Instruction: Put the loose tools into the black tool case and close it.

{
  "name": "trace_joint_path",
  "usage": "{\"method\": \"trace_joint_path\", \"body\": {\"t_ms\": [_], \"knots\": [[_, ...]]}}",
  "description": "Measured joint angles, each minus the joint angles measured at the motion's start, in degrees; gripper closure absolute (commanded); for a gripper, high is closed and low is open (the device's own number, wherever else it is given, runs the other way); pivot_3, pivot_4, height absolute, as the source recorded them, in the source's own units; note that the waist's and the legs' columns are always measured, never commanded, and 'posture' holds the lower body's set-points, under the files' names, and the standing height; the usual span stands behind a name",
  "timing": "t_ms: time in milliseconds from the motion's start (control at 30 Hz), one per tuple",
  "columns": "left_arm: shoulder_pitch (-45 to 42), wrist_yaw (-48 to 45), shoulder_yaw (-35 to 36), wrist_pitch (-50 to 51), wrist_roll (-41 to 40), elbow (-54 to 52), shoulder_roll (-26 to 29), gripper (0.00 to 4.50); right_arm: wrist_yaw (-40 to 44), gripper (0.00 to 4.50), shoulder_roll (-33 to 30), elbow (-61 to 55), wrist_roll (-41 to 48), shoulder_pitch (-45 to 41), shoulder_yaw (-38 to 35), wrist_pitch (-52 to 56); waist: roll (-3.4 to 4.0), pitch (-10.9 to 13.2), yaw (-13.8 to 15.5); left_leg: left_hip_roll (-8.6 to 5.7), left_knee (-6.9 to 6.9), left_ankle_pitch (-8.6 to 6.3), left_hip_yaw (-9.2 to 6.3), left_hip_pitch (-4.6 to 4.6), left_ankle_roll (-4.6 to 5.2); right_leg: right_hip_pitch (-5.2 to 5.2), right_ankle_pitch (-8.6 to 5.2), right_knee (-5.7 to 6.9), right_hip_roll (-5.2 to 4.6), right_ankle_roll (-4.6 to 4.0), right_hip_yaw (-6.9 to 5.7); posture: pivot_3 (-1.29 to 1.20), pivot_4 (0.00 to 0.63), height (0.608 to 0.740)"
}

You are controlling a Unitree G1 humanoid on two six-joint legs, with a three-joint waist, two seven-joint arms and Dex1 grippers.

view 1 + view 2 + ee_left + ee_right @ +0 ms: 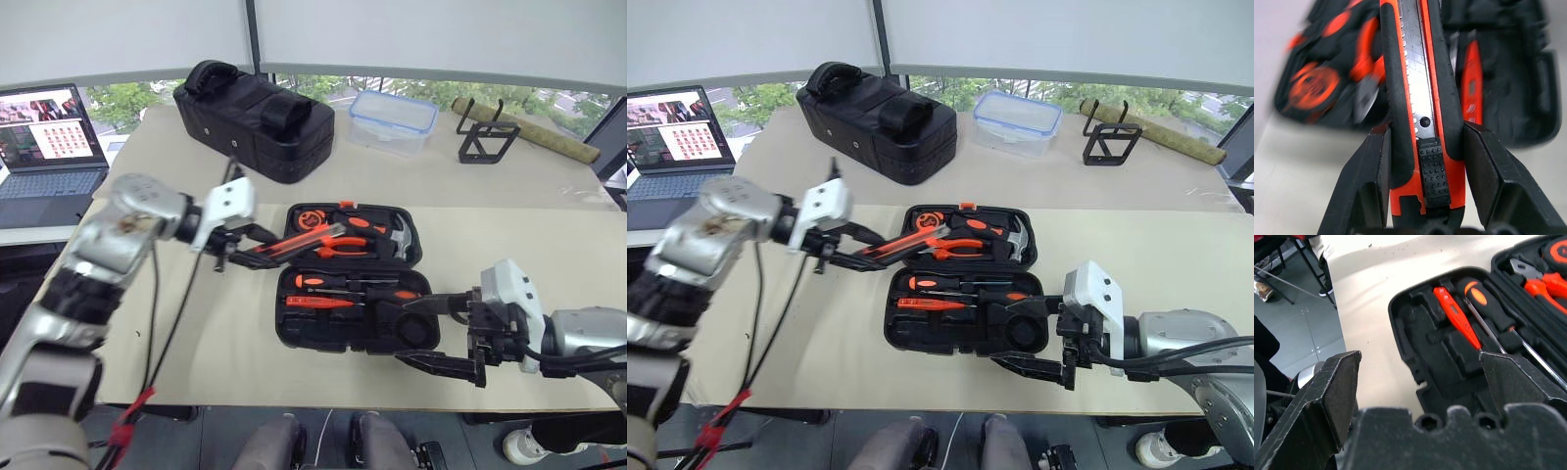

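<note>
Left gripper [1425, 161] pinching utility knife [1418, 93] above open tool case [294, 328]; right gripper [446, 333] spread wide at case's near right corner.

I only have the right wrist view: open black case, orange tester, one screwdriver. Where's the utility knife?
Observer: The left gripper holds the black-and-orange utility knife in the air over the left edge of the flat black moulded-plastic tool case.
Operator: Grip solid?
Observer: In the left wrist view both black fingers press the knife's sides near its slider end; the blade end points toward the case.
Operator: My right gripper, clear of things?
Observer: The right gripper is open and holds nothing, at the near right corner of the case.
Operator: Is the tape roll in?
Observer: A round dark thing sits in the near right recess; I cannot tell if it is the roll.
</note>
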Motion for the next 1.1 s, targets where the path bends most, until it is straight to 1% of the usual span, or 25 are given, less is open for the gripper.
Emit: {"method": "trace_joint_path", "body": {"t_ms": [100, 167, 267, 367, 500, 667, 833, 967, 1033, 1067, 1100], "knots": [[-2.33, -5.32, -4.44, 0.62, 1.02, 0.07, -3.68, 2.83, -1.14, 0.0, 0.12, -0.05, 0.03, -0.01, -0.62, -0.01, 0.0, 0.0, -0.59, 0.02, 0.0, 0.0, 0.02, -0.02, 0.01, -0.04, 0.0, 0.02, 0.0, 0.0, 0.04, 0.0, 0.15, 0.722], [-3.26, -6.26, -7.76, 4.91, 2.21, -0.37, -5.16, 2.83, -2.12, 0.0, 0.51, -0.44, -0.16, 0.08, -0.68, -0.01, 0.0, 0.0, -0.79, 0.02, 0.0, 0.01, 0.02, -0.03, 0.01, -0.06, 0.0, 0.05, 0.01, 0.0, 0.04, 0.0, 0.15, 0.722], [-3.46, -7.97, -11.96, 9.03, 3.98, -2.09, -6.41, 2.83, -4.16, 0.0, 1.67, -2.02, 0.07, 1.38, -1.19, -0.01, 0.0, 0.0, -0.89, 0.02, 0.05, 0.01, 0.02, -0.16, 0.03, -0.22, 0.0, 0.14, 0.01, 0.0, 0.07, 0.0, 0.15, 0.722], [-3.72, -8.07, -14.67, 11.59, 6.58, -2.31, -7.08, 2.83, -4.72, 0.0, 2.12, -3.43, 0.13, 4.32, -1.69, -0.01, 0.0, 0.0, -0.86, 0.0, 0.09, 0.02, 0.02, -0.19, 0.03, -0.25, 0.0, 0.17, 0.02, 0.0, 0.07, 0.0, 0.15, 0.722], [-3.72, -7.68, -16.73, 13.01, 8.94, -2.9, -8.38, 2.83, -6.18, 0.0, 2.73, -4.42, 0.12, 5.19, -1.9, -0.02, 0.0, 0.0, -0.74, 0.0, 0.15, 0.02, 0.02, -0.19, 0.04, -0.25, 0.0, 0.19, 0.02, 0.0, 0.08, 0.0, 0.15, 0.722], [-3.75, -5.57, -17.6, 15.4, 11.16, -5.1, -10.38, 2.83, -6.6, 0.0, 2.74, -4.46, -0.04, 5.34, -1.95, -0.07, 0.0, 0.0, -0.52, 0.0, 0.15, 0.02, 0.02, -0.18, 0.04, -0.23, 0.0, 0.2, 0.02, 0.0, 0.09, 0.0, 0.15, 0.722], [-3.71, -4.87, -18.5, 15.8, 12.97, -7.27, -10.39, 2.83, -6.49, 0.0, 2.72, -4.82, -0.08, 6.0, -2.96, -0.09, 0.0, 0.0, -0.4, 0.0, 0.15, 0.02, 0.02, -0.14, 0.04, -0.2, 0.0, 0.21, 0.03, 0.0, 0.09, 0.0, 0.15, 0.722], [-3.26, -4.81, -19.1, 18.53, 13.21, -9.42, -9.73, 2.83, -6.16, 0.0, 2.68, -4.88, -0.14, 6.31, -3.17, -0.09, 0.01, -0.01, -0.21, 0.01, 0.14, 0.02, 0.02, -0.1, 0.04, -0.18, 0.0, 0.22, 0.05, 0.0, 0.11, 0.0, 0.15, 0.722], [-2.84, -4.7, -19.15, 19.63, 13.18, -10.37, -9.7, 1.83, -6.06, 0.0, 2.68, -4.8, -0.37, 6.29, -3.16, -0.09, 0.01, -0.01, -0.16, 0.01, 0.15, 0.02, 0.03, -0.09, 0.04, -0.16, 0.0, 0.22, 0.05, 0.0, 0.11, 0.0, 0.15, 0.722], [-2.68, -4.53, -19.17, 20.64, 13.05, -10.77, -9.71, 1.71, -6.06, 0.0, 2.68, -4.68, -0.65, 6.14, -3.06, -0.11, 0.01, -0.01, -0.15, 0.01, 0.15, 0.02, 0.03, -0.08, 0.04, -0.15, 0.0, 0.22, 0.05, 0.0, 0.11, 0.0, 0.15, 0.722], [-2.35, -4.39, -19.37, 22.0, 12.95, -10.86, -9.73, 1.32, -6.07, 0.0, 2.69, -4.49, -0.78, 5.7, -2.89, -0.16, 0.01, -0.01, -0.14, 0.01, 0.16, 0.02, 0.03, -0.09, 0.04, -0.15, 0.0, 0.22, 0.06, 0.0, 0.12, 0.0, 0.15, 0.722]]}}
